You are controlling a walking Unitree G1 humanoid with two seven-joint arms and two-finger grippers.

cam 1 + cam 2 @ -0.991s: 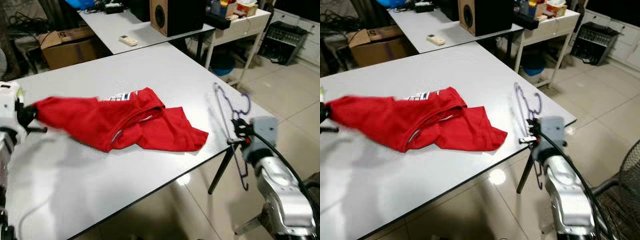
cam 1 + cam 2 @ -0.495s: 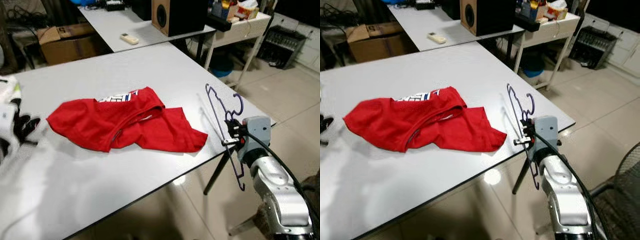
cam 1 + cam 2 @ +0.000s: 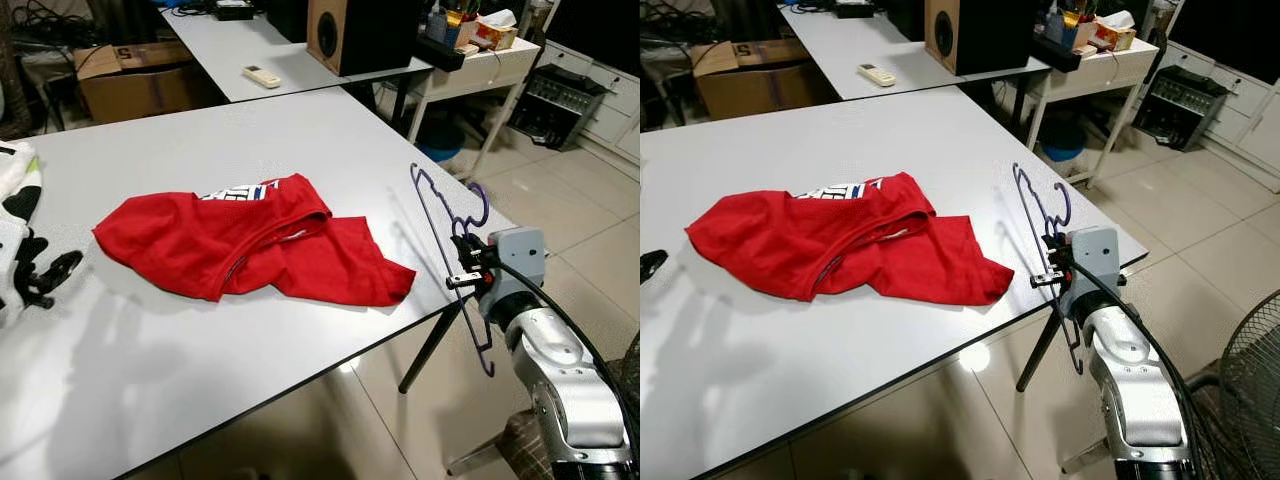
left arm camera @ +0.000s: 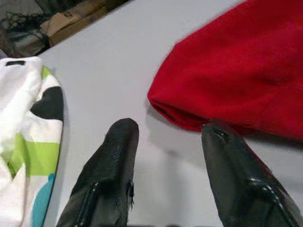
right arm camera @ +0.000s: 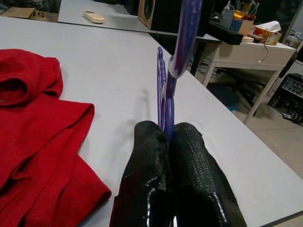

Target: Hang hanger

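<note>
R gripper jaws clenched on purple hanger at desk edge beside red shirt, L gripper jaws released near shirt; thin-wire pinch, hanger could twist/slip.

head stereo: down onto table | wrists: close, along fingers

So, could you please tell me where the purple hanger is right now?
The purple hanger is clamped in the right claw at the table's right edge, just right of the red garment.
</note>
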